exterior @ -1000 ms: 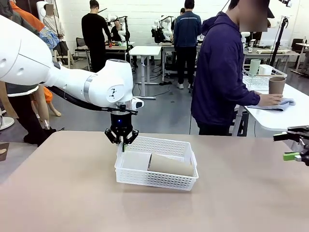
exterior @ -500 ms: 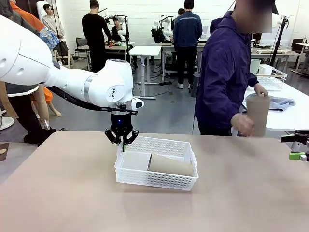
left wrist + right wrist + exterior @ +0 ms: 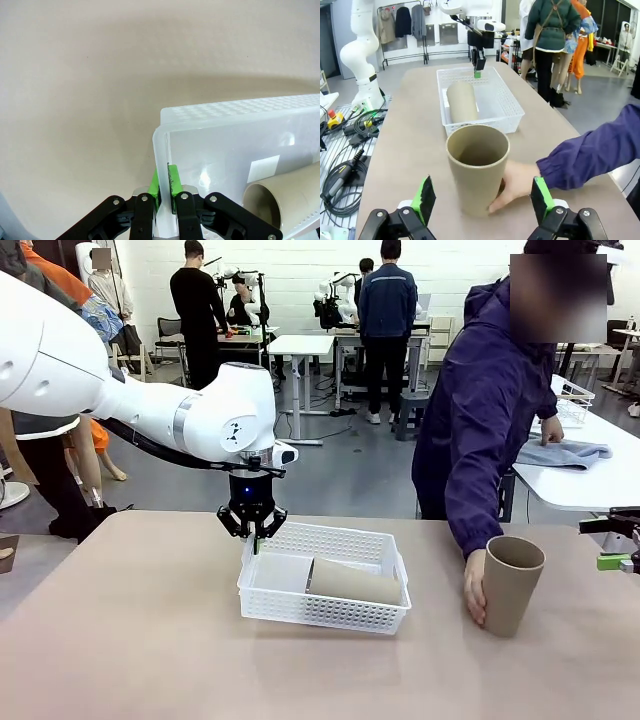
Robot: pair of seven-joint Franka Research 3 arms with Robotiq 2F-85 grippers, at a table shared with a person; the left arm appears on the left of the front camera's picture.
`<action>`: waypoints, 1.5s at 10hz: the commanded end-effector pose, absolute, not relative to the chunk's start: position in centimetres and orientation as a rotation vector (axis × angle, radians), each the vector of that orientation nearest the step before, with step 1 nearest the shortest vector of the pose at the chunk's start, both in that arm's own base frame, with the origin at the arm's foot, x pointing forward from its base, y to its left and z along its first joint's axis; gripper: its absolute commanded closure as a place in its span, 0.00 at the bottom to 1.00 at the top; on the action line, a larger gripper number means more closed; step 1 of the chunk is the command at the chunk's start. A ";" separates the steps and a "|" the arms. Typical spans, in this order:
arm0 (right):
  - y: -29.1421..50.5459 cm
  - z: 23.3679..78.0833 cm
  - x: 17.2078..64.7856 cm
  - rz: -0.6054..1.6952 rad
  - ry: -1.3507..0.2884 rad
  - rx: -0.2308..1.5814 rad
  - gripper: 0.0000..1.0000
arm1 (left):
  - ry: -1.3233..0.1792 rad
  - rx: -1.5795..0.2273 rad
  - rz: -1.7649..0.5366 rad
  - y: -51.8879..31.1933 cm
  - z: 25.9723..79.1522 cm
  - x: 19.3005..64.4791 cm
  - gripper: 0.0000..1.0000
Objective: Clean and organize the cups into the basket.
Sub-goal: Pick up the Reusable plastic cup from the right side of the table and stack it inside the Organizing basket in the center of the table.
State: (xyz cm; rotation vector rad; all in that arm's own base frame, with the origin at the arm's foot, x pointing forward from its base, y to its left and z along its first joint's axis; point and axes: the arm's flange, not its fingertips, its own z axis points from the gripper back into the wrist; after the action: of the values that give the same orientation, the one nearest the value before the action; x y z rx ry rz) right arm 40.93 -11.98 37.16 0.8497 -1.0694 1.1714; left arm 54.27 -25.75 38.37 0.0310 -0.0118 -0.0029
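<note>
Claws first: our left gripper (image 3: 254, 538) is staying clamped shut on the rim at the upper-left corner of the basket (image 3: 320, 612), one green pad on each side of the wall in its own wrist view. Our right gripper (image 3: 616, 546), at the right edge of the front view, is standing wide open and holding nothing.

What is changing is the tan cup (image 3: 512, 582). Half a second ago the person was carrying it through the air; now they are setting it upright on the table (image 3: 130, 640) at the lower right, with their hand (image 3: 474, 590) touching its side. Another tan cup (image 3: 355, 583) is lying on its side in the basket's right half.

We are judging that the upright cup is being handed to us. It is standing centred ahead of our open right pads, near enough to reach for once the hand leaves.
</note>
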 end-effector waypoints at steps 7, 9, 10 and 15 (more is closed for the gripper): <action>-11.8 37.2 40.6 1.179 -1.065 0.848 0.00 | -0.014 0.033 -0.006 -25.7 38.5 54.2 1.00; -11.8 37.2 40.6 1.179 -1.065 0.848 0.00 | -0.014 0.033 -0.006 -25.7 38.5 54.2 1.00; -12.0 37.2 40.9 1.171 -1.070 0.849 0.00 | -0.014 0.033 -0.006 -25.7 38.5 54.2 1.00; -10.3 29.0 42.5 1.256 -0.890 0.937 0.00 | -0.014 0.033 -0.006 -25.7 38.5 54.2 1.00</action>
State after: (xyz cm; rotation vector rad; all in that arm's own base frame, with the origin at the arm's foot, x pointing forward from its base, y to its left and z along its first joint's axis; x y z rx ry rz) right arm 41.34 -10.33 29.67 0.9375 -0.9152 1.2053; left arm 54.27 -25.75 38.37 0.0309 -0.0118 -0.0029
